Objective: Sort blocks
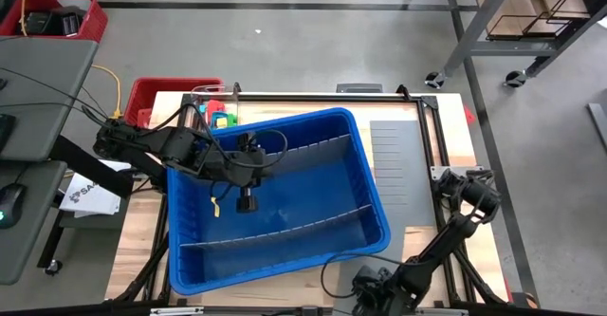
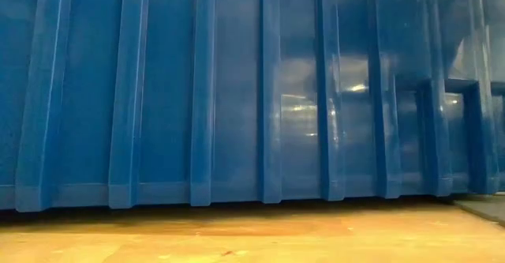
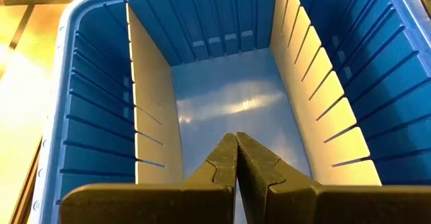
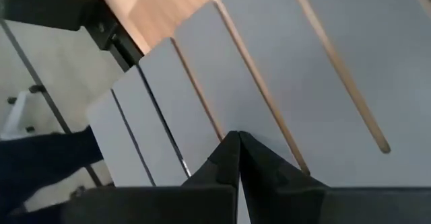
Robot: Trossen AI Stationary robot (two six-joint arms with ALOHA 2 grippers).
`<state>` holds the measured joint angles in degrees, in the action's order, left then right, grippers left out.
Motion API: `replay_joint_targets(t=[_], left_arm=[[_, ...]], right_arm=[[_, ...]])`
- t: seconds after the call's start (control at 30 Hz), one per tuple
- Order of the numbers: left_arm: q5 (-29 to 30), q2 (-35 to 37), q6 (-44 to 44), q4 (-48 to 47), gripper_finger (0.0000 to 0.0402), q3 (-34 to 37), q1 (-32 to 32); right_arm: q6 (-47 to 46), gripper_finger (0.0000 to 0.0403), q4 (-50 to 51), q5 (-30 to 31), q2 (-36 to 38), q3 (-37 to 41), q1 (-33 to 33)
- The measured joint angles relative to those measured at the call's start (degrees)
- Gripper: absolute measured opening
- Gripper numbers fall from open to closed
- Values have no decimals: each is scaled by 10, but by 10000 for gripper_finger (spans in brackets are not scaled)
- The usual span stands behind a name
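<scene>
Blocks (image 1: 220,117) only in high view

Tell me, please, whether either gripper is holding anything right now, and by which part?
Nothing is held. The left gripper is shut and empty over the blue bin; the right gripper is shut and empty above the grey panels.

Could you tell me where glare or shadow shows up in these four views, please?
Left wrist view: soft glare on the blue bin floor. Low view: bright highlights on the bin wall, dark shadow under it. High view: even light. Right wrist view: flat light on the grey divider panels, no glare.
</scene>
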<state>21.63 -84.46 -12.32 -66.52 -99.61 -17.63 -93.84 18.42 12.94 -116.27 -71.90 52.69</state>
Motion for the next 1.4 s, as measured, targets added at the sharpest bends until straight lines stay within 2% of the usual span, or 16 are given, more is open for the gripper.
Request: replay_joint_targets(t=[0.2, 0.33, 0.43, 0.53, 0.63, 0.73, 0.9, 1.2, 1.3, 1.4], left_arm=[[0, 0, -4, 0, 0, 0, 0], [0, 0, 5, -1, 0, 0, 0], [1, 0, 5, -1, 0, 0, 0], [0, 0, 5, -1, 0, 0, 0], [0, 0, 5, -1, 0, 0, 0], [0, 0, 5, -1, 0, 0, 0], [0, 0, 5, -1, 0, 0, 0], [1, 0, -10, 0, 0, 0, 0], [1, 0, -12, 0, 0, 0, 0], [2, 0, -20, 0, 0, 0, 0]], right_arm=[[88, 0, -43, 1, 11, 1, -6], [75, 0, -45, -10, 40, 0, 9], [20, 0, -45, -14, 55, 1, 33], [-82, 0, -56, -16, 56, 0, 67], [-193, 0, -49, 13, 49, 0, 106], [-217, 9, -61, 19, 45, 0, 129], [-230, 67, -68, -2, 45, 0, 130], [-265, 235, -40, -76, 44, 0, 131], [-289, 265, -32, -77, 44, 6, 127], [-293, 271, -30, -84, 41, 13, 112]])
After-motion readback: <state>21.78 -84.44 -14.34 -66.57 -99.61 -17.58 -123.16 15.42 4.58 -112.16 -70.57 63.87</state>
